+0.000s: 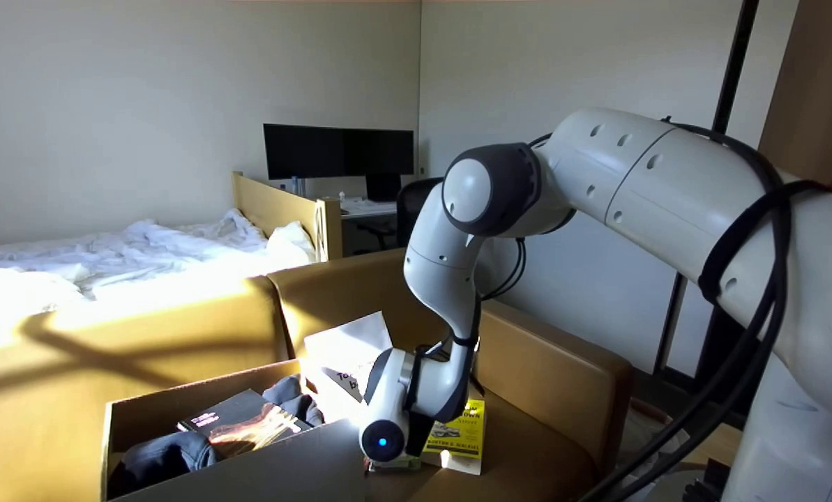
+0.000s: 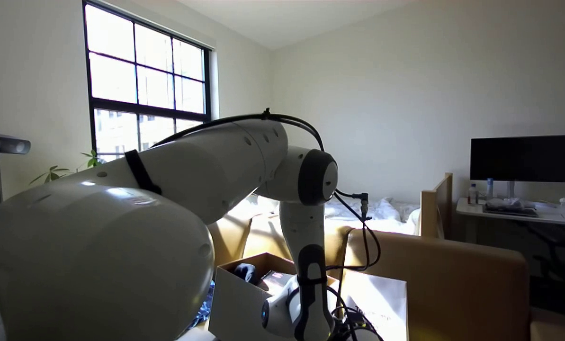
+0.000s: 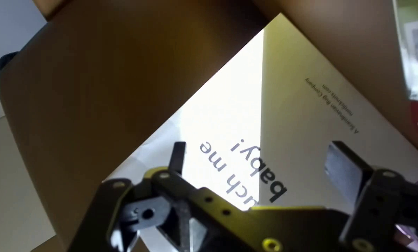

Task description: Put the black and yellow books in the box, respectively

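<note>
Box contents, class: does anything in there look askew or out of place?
Yes: the black book lies at an angle to the sides of the box, amid bunched dark cloth. That looks odd because a packed book would usually sit square.

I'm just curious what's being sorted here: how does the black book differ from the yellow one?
Place: the black book lies inside the box, while the yellow book is outside it.
Cover: the black book is dark with a fiery orange pattern and small pinkish lettering; the yellow book is mainly bright yellow with black lettering and a small picture.
Both have a printed cover showing.
</note>
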`<state>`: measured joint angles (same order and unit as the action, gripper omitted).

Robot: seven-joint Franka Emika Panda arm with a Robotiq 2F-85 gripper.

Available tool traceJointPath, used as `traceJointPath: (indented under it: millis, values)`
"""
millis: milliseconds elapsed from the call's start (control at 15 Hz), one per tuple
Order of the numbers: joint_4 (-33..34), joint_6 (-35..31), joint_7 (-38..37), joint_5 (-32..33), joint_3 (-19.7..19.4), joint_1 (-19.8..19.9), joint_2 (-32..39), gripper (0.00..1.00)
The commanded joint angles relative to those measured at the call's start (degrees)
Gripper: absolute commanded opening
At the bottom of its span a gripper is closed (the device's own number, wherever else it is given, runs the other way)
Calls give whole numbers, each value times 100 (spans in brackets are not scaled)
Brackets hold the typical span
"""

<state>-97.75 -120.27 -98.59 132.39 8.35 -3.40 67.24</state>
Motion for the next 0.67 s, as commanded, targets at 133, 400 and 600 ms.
traceJointPath:
  millis: [133, 400, 600]
  values:
    - [765, 605, -560, -389, 126, -44, 1191, 100]
    - [960, 1530, -1419, -449, 264, -297, 1712, 100]
    - [257, 2411, -2313, -667, 274, -412, 1321, 100]
